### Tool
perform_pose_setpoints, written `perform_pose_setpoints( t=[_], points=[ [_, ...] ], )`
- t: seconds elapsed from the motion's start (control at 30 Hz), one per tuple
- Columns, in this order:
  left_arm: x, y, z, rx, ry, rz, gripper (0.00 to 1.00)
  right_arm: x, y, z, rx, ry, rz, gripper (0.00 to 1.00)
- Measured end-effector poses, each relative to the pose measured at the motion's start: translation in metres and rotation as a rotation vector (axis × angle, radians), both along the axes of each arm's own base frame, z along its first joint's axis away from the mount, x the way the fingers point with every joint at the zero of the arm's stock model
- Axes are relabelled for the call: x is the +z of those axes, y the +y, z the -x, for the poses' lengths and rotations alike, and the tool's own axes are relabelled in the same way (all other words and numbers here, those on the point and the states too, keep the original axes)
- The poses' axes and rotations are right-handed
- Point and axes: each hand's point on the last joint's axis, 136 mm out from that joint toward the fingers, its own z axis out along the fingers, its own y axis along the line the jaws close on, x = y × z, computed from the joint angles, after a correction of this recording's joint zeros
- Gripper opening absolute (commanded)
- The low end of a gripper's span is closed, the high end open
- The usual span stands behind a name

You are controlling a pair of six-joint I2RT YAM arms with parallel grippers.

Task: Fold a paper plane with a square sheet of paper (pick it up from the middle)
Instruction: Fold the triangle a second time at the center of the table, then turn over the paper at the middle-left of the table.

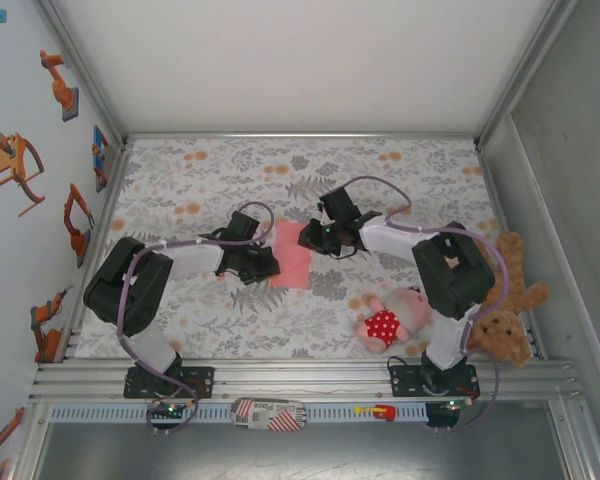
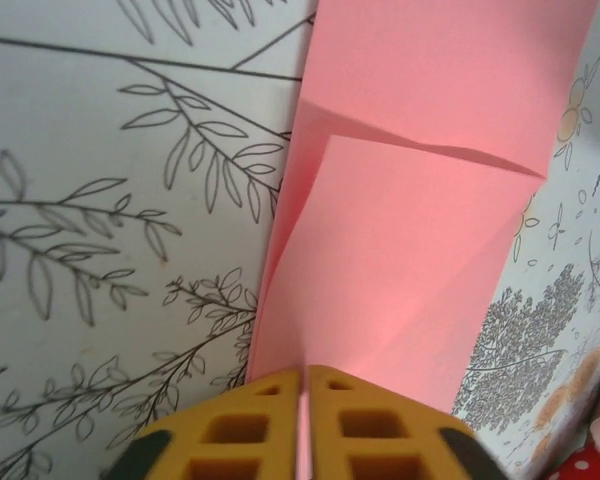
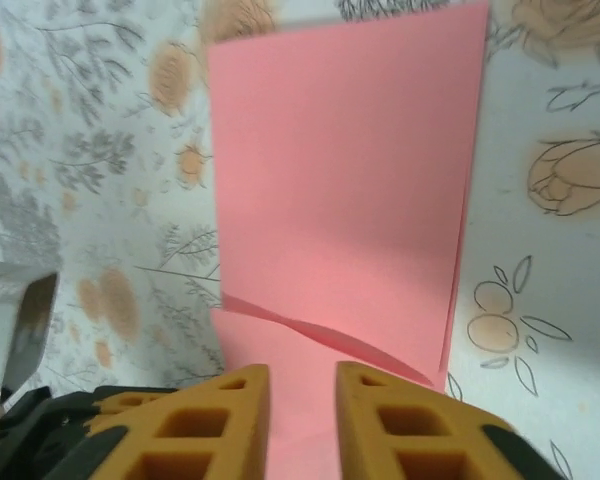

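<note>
One sheet of paper (image 1: 291,255), salmon pink, lies folded double at the middle of the table (image 1: 180,180), between the two grippers and well apart from the doll (image 1: 390,320) at the near right. Judged handling: very light, thin and limp, easily creased or torn, likely to slide on the printed surface. It is best pinched lightly at an edge near the middle. The upper layer sits slightly raised along a slanting ridge. The long axis runs roughly near to far, with no nose formed yet. Left gripper (image 2: 303,375): fingers all but together, opening at the sheet's left edge. Right gripper (image 3: 302,375): fingers apart, released, above the sheet's right side
</note>
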Motion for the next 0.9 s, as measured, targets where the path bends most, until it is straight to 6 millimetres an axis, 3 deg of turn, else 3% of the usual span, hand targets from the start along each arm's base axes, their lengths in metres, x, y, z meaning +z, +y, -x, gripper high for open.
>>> perform_pose_setpoints(
  t=[0.07,0.23,0.43,0.63,0.9],
  points=[
    [0.009,-0.001,-0.004,0.020,-0.018,0.007,0.29,0.002,-0.003,0.004,-0.017,-0.001,-0.015,0.37],
    [0.028,-0.013,-0.024,0.039,-0.080,0.057,0.34,-0.016,-0.011,0.016,-0.057,0.058,-0.011,0.40],
    [0.021,-0.017,-0.041,0.067,-0.090,0.070,0.34,-0.016,-0.010,0.015,-0.082,0.072,-0.033,0.49],
    [0.004,-0.011,-0.050,0.116,-0.051,0.064,0.34,-0.018,-0.005,0.019,-0.068,0.084,-0.042,0.44],
    [0.004,-0.007,-0.057,0.180,-0.030,0.081,0.34,-0.020,0.001,0.018,-0.100,0.107,-0.073,0.33]
  ],
)
